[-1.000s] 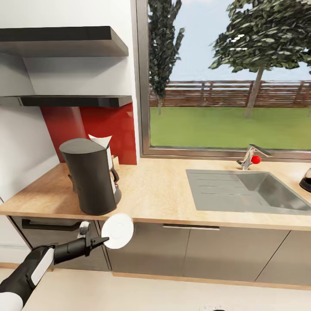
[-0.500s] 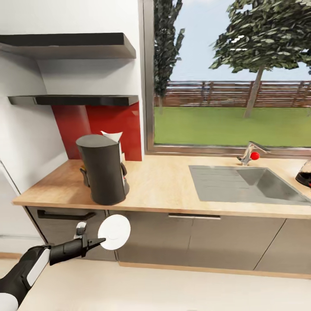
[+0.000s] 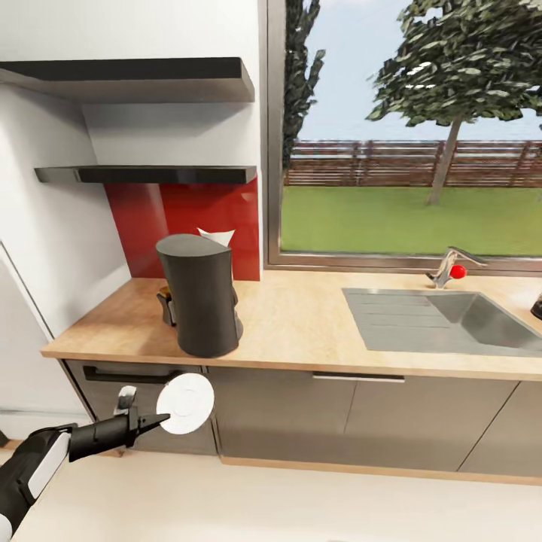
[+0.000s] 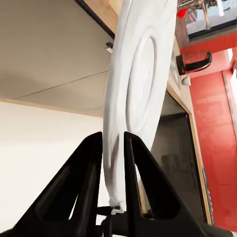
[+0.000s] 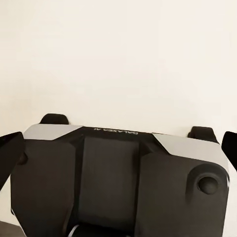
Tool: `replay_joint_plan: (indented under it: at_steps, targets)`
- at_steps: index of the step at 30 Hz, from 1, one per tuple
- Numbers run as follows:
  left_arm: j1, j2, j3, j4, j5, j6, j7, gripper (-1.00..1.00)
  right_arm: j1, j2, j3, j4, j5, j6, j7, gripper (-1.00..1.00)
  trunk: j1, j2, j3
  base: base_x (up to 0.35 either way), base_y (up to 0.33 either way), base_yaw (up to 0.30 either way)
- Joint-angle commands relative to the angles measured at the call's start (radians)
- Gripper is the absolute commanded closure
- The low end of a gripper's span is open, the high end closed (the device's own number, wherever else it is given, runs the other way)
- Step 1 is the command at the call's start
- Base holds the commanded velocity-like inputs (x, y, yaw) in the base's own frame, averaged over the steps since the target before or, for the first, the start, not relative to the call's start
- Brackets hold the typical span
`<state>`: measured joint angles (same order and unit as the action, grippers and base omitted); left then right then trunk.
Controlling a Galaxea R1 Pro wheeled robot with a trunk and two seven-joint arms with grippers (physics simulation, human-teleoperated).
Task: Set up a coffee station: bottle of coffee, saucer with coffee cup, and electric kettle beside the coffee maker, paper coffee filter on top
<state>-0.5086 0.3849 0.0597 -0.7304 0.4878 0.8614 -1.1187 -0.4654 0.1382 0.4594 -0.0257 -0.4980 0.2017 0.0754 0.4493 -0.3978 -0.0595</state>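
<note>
Light-wood kitchen countertop (image 3: 301, 331) carries your tall dark grey coffee maker (image 3: 200, 295) — placed. Your left gripper (image 3: 154, 421) pinches the flat white saucer (image 3: 185, 403) below the counter edge — cup, kettle and bottle remain.

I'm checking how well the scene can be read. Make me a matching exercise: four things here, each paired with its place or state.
Things:
1. saucer
2. coffee maker
3. sink
4. filter

Places or states:
A. sunk into the countertop, below the window
B. pinched on edge in the left gripper
C. white, sticking up behind the coffee maker's top
D. standing on the countertop by the red wall

Pairs: 1-B, 2-D, 3-A, 4-C
</note>
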Motion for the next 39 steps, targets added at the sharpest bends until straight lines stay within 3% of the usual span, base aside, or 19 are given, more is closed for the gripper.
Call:
replay_joint_plan:
  at_steps: [1, 7, 12, 18, 22, 23, 27, 28, 29, 32, 35, 39]
  targets:
    - [-0.001, 0.008, 0.001, 0.0, 0.002, 0.004, 0.0, 1.0, -0.001, -0.001, 0.008, 0.0, -0.008, 0.004, 0.001, -1.0, 0.001, -0.002, -0.002, 0.016, 0.027, 0.0]
    - [-0.002, 0.058, 0.014, 0.0, 0.007, 0.006, 0.0, 1.0, 0.0, -0.002, 0.008, 0.0, -0.008, 0.004, 0.001, -1.0, 0.001, -0.002, -0.002, 0.006, 0.01, 0.0]
    - [-0.003, 0.105, 0.08, 0.0, 0.004, 0.011, 0.002, 1.0, 0.001, -0.002, 0.009, 0.001, -0.008, 0.004, 0.001, -1.0, 0.001, -0.002, -0.002, 0.0, 0.001, 0.0]
    - [-0.009, 0.116, 0.108, -0.001, 0.005, 0.023, 0.003, 1.0, 0.001, -0.001, 0.01, 0.0, -0.007, 0.004, 0.001, -1.0, 0.001, -0.002, -0.002, 0.0, 0.0, 0.0]
    - [-0.032, 0.124, 0.115, -0.001, 0.004, 0.093, 0.013, 1.0, 0.003, 0.0, 0.01, 0.001, -0.007, 0.004, 0.004, -1.0, 0.001, -0.002, -0.002, 0.0, 0.0, 0.0]
    - [-0.084, 0.13, 0.115, 0.0, 0.001, 0.11, 0.04, 1.0, 0.006, 0.0, 0.011, 0.001, -0.006, 0.004, 0.006, -1.0, 0.001, -0.002, -0.002, 0.0, 0.0, 0.0]
    - [-0.159, 0.14, 0.121, 0.006, 0.004, 0.129, 0.179, 1.0, 0.013, 0.004, 0.011, 0.001, -0.005, 0.004, 0.009, -1.0, 0.001, -0.002, -0.002, 0.0, 0.0, 0.0]
    - [-0.194, 0.141, 0.163, 0.011, 0.004, 0.136, 0.265, 1.0, 0.019, 0.003, 0.011, 0.001, -0.004, 0.004, 0.009, -1.0, 0.001, -0.002, -0.002, 0.0, 0.0, 0.0]
    - [-0.203, 0.141, 0.193, 0.013, 0.005, 0.137, 0.307, 1.0, 0.028, 0.002, 0.011, 0.001, -0.003, 0.004, 0.008, -1.0, 0.001, -0.002, -0.002, 0.0, 0.0, 0.0]
    - [-0.209, 0.137, 0.22, 0.014, 0.006, 0.139, 0.381, 1.0, 0.041, -0.01, 0.011, 0.002, -0.003, 0.004, -0.001, -1.0, 0.001, -0.002, -0.002, 0.0, 0.0, 0.0]
    - [-0.209, 0.136, 0.222, 0.014, 0.005, 0.139, 0.391, 1.0, 0.043, -0.013, 0.011, 0.001, -0.005, 0.005, -0.008, -1.0, 0.001, -0.002, -0.002, 0.0, 0.0, 0.0]
    - [-0.208, 0.135, 0.223, 0.013, 0.007, 0.139, 0.393, 1.0, 0.045, -0.009, 0.011, 0.001, -0.006, 0.005, -0.091, -1.0, 0.001, -0.002, -0.002, 0.0, 0.0, 0.0]
